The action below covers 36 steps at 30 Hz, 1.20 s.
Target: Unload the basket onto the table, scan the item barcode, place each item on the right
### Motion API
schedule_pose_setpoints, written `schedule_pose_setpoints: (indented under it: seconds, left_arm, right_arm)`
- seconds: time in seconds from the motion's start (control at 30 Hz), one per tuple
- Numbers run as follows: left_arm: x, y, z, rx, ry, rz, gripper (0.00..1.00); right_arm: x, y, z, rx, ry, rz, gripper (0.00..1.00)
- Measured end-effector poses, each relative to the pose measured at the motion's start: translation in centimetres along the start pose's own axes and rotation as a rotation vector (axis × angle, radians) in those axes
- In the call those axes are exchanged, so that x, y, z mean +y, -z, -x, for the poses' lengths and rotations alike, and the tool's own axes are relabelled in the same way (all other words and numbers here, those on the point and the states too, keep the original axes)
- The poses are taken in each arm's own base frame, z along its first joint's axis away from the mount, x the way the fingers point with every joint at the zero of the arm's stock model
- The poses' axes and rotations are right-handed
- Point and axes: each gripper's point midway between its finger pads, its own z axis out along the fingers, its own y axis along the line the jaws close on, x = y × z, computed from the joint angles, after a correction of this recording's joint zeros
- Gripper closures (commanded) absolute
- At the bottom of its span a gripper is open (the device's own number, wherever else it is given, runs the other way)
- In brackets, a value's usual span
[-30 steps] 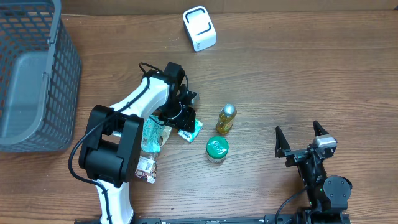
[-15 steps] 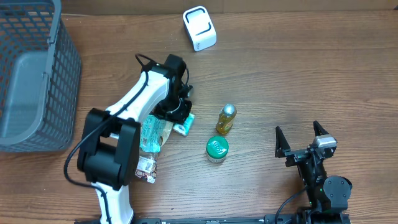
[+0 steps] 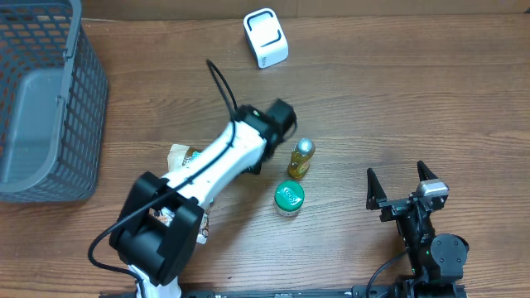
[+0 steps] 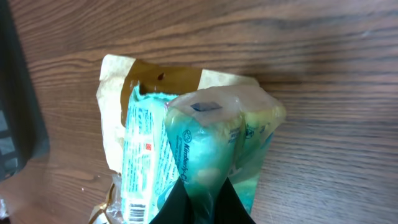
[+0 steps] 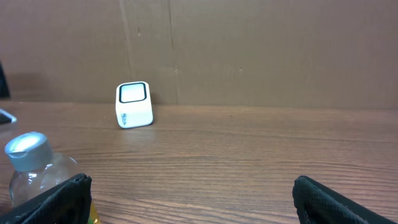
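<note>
Left wrist: L fingers [image 4: 171, 211] clenched on teal tissue pack [image 4: 205, 143] above counter [image 4: 323, 124]; overhead: R fingers [image 3: 372, 189] spread wide at near-right edge.

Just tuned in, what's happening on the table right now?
The left hand is shut on one end of a teal see-through plastic packet. A beige-and-brown wrapper lies on the wooden table behind it. The white cube-shaped scanner sits at the far edge, well apart from the packet, so nothing is scanned yet. The right hand waits open and holds nothing.
</note>
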Motion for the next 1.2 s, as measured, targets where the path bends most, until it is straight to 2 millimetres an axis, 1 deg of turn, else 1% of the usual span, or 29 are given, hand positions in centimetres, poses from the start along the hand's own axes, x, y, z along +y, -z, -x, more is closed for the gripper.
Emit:
schedule_pose_setpoints:
  seconds: [0.2,0.33,0.53,0.57,0.73,0.83,0.9,1.2]
  left_arm:
    - [-0.2,-1.8,-1.3,-0.033,0.017,0.068,0.96]
    - [0.0,-2.5,-1.9,-0.032,0.016,0.089,0.96]
    - [0.2,-2.8,-2.1,-0.032,0.023,0.101,0.76]
    - [0.2,-2.8,-2.1,-0.033,0.023,0.102,0.74]
    - [0.1,-2.8,-2.2,-0.028,0.028,0.096,0.71]
    - [0.0,-2.8,-2.3,-0.024,0.027,0.09,0.57]
    - [0.0,-2.8,-2.3,-0.023,0.029,0.088,0.5]
    - [0.3,-2.5,-2.7,-0.002,0.017,0.097,0.47]
  right_arm:
    - [0.0,0.0,0.0,0.0,0.001,0.001,0.0]
    - [0.0,0.0,0.0,0.0,0.0,0.0,0.0]
    - [0.0,0.0,0.0,0.0,0.0,0.0,0.0]
    - [0.0,0.0,0.0,0.0,0.0,0.0,0.0]
    - [0.0,0.0,0.0,-0.001,0.001,0.0,0.0]
    - [0.0,0.0,0.0,0.0,0.0,0.001,0.0]
    - [0.0,0.0,0.0,0.0,0.0,0.001,0.0]
    - [0.0,0.0,0.0,0.0,0.0,0.0,0.0]
